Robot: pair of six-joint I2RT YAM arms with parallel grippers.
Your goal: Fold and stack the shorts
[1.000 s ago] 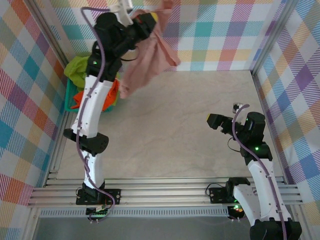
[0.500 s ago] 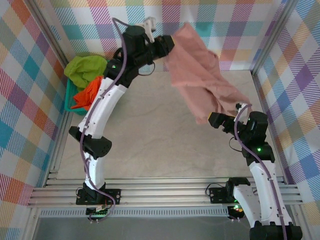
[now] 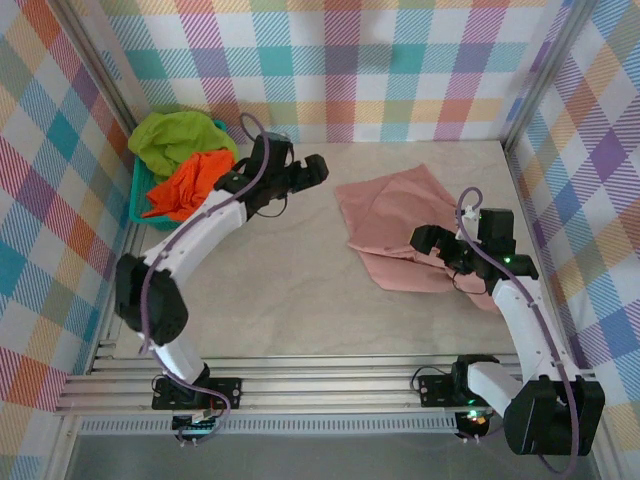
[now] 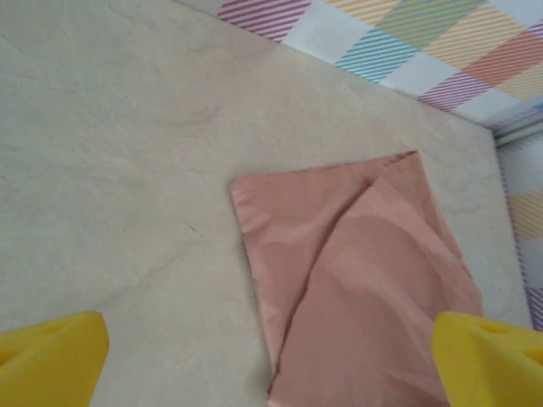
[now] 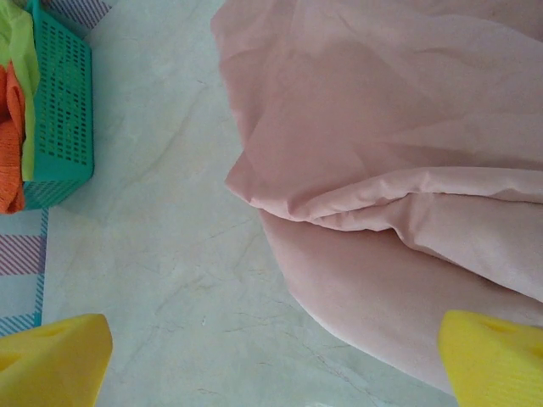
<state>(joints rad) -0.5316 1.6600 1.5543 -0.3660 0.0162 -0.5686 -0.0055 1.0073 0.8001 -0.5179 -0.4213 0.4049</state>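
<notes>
Well right of the basket [image 5: 64, 110], across bare tabletop [image 3: 280, 270], pink shorts [image 3: 410, 225] lie spread but not flat: one flap doubled over, a thick rolled ridge along the near side. Orange shorts [image 3: 190, 180] and green shorts [image 3: 170, 135] sit heaped in the basket, unfolded.

Left gripper [image 3: 318, 170] is in the air between basket and pink shorts, closer to the shorts; jaws wide apart, nothing in them. Right gripper [image 3: 428, 243] is over the part of the pink shorts farthest from the basket; jaws wide apart, nothing gripped. Its tips don't touch the cloth.

Judged stage: first pair laid out, fold not started, two pairs to go.

Risks:
- Folding over that ridge locks creases in, giving a lumpy, unstable base for the stack.
- Right jaws closing on the ridge may pinch only the top layer, or both, so the fold comes out skewed.
- One-sided pull drags the whole pair instead of folding it.
- Tangled orange and green may lift out together.
</notes>
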